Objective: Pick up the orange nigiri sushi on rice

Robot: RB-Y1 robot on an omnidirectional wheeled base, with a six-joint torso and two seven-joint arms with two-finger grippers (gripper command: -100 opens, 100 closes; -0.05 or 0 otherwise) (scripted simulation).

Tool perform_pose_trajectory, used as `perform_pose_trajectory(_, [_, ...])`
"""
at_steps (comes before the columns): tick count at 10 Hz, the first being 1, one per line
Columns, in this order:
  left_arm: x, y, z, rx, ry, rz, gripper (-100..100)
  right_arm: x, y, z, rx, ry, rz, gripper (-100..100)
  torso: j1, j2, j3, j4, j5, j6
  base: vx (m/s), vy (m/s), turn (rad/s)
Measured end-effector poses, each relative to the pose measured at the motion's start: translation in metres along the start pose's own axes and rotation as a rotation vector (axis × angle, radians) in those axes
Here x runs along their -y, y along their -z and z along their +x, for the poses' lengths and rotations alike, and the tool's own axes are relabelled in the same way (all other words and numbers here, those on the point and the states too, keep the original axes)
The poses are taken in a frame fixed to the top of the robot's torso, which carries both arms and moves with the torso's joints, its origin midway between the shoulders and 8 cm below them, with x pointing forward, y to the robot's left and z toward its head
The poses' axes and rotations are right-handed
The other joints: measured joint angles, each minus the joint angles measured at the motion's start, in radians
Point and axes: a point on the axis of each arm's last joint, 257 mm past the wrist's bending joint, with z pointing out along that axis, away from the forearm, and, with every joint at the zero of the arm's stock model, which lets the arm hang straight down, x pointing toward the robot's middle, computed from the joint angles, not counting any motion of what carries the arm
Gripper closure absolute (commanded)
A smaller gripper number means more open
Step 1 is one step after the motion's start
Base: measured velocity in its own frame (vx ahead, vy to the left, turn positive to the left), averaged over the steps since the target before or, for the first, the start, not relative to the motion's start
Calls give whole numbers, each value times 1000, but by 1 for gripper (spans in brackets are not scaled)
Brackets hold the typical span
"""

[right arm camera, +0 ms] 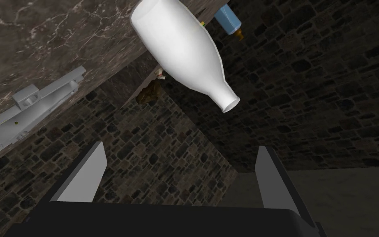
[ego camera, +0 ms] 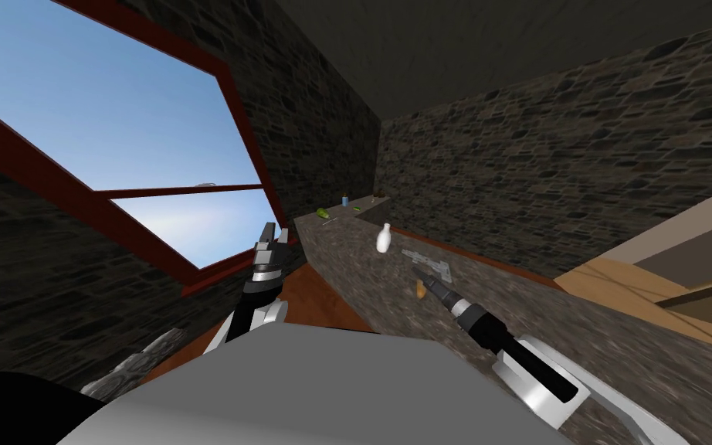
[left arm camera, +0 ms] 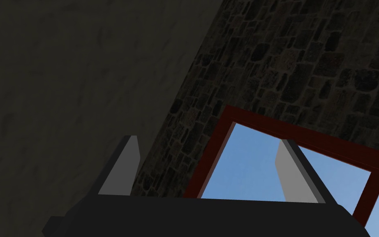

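Orange nigiri sushi (ego camera: 420, 290) lies on the dark marbled counter (ego camera: 362, 255), just right of centre in the head view, right beside the tip of my right gripper (ego camera: 424, 276). From here it is a small orange fleck (too small for me to make out the rice under the topping), low and rounded, with nothing leaning on it.

The right gripper (right arm camera: 180, 148) has its fingers spread wide with nothing between them. Its wrist camera looks out along the counter (right arm camera: 40, 33) toward the white bottle (right arm camera: 184, 49) at the top centre of that frame, with the grey tool (right arm camera: 28, 111) at the left edge and a blue bottle (right arm camera: 227, 20) at the top behind it. So I judge the hand is aimed past the sushi, not down onto it.

That is the main risk. If I close now, the blades would meet on air. If I swing the wrist down without lifting first, the side of a finger could shove the piece across the counter or toward the grey tool (ego camera: 428, 263). Reaching further forward would bring me against the white bottle (ego camera: 383, 238), which looks easy to tip. I also expect the sushi to be soft, so thin blades squeezing hard could split the topping from its base.

The left gripper (ego camera: 269, 230) is raised near the window (ego camera: 115, 116), left of centre, its fingers (left arm camera: 123, 168) apart and empty.
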Motion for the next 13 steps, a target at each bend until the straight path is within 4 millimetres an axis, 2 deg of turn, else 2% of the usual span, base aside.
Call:
perform_pose_trajectory(3, [0,0,0,0,0,0,0,27,5,3,-58,36,79,-100,0,0,0,0,0,0,14,27,65])
perform_pose_trajectory(5, [0,0,0,0,0,0,0,58,17,5,-107,53,165,-100,1,-1,-1,0,0,0,24,34,71])
perform_pose_trajectory(6, [0,0,0,0,0,0,0,66,19,6,-126,66,191,-100,1,-1,0,0,0,0,16,34,69])
perform_pose_trajectory(10, [0,0,0,0,0,0,0,112,43,9,-212,97,346,-100,2,-1,-1,0,0,0,28,45,53])
perform_pose_trajectory(11, [0,0,0,0,0,0,0,129,52,10,-234,98,396,-100,2,-1,-1,0,0,0,28,34,18])
perform_pose_trajectory(13, [0,0,0,0,0,0,0,145,63,8,-266,107,457,-100,1,-1,-1,0,0,0,37,41,35])
